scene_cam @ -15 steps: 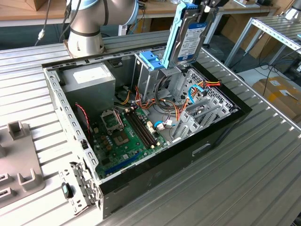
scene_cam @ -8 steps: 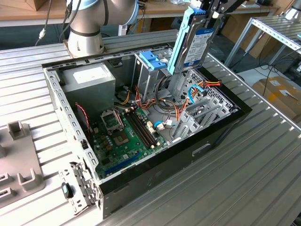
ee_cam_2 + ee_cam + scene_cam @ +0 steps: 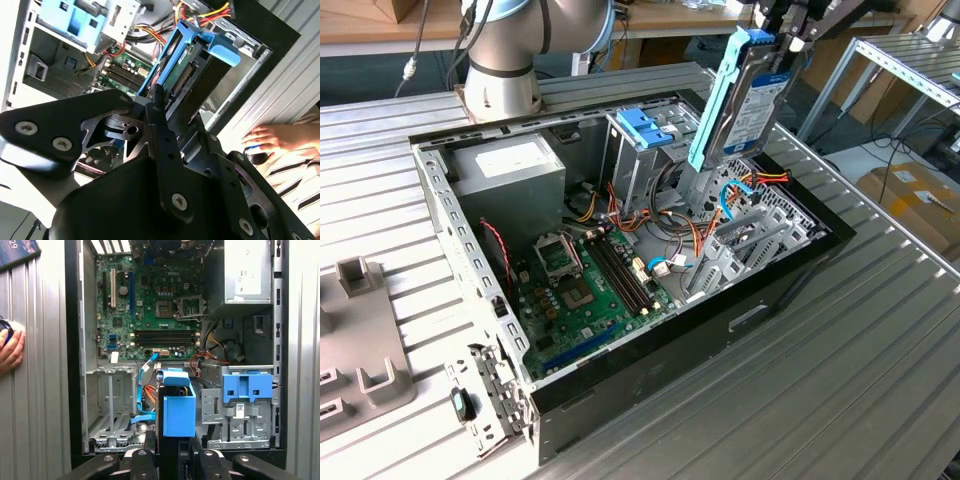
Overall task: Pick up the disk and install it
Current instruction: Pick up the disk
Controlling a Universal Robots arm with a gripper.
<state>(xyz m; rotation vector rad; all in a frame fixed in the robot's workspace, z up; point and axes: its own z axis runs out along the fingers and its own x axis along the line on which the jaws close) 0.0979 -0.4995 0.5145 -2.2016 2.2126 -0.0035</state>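
An open computer case (image 3: 650,372) is lying on a ribbed metal table (image 3: 820,400), its green motherboard (image 3: 582,292) facing up. A grey power supply (image 3: 510,168) is sitting in one corner, a blue latch (image 3: 645,127) is capping the metal drive cage (image 3: 632,170), and coloured cables (image 3: 705,238) are trailing beside it.

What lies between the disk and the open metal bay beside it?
A loose blue cable and orange wires hang between the disk and the open metal bay, seen in the first wrist view.

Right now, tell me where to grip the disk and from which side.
Grip the disk at its top short end, from above, across its flat faces: it hangs near upright over the case, and the pincer is shut on it there.
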